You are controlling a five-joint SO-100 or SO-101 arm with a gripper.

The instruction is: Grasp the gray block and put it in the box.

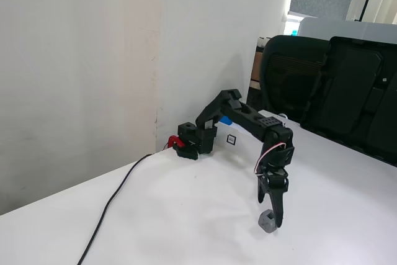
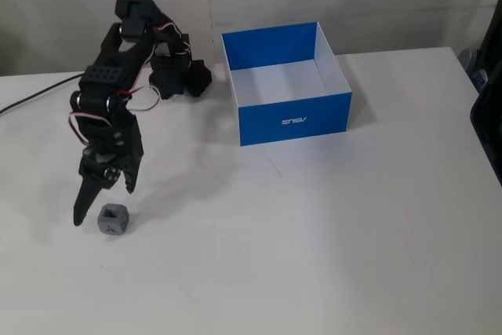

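Gray block (image 2: 114, 220) sits on the white table (image 2: 314, 241), well apart from the box (image 2: 296, 120), with the gripper (image 2: 103, 203) spread open just above it — best to centre the fingers on opposite flat faces, lower fully, then close.

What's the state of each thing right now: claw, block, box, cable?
Claw: open, tips lowered around the block, not closed on it.
Block: on the table, ungrasped, outside the box.
Box: open-topped, upright, empty.
Cable: lying slack across the table toward the arm's base.
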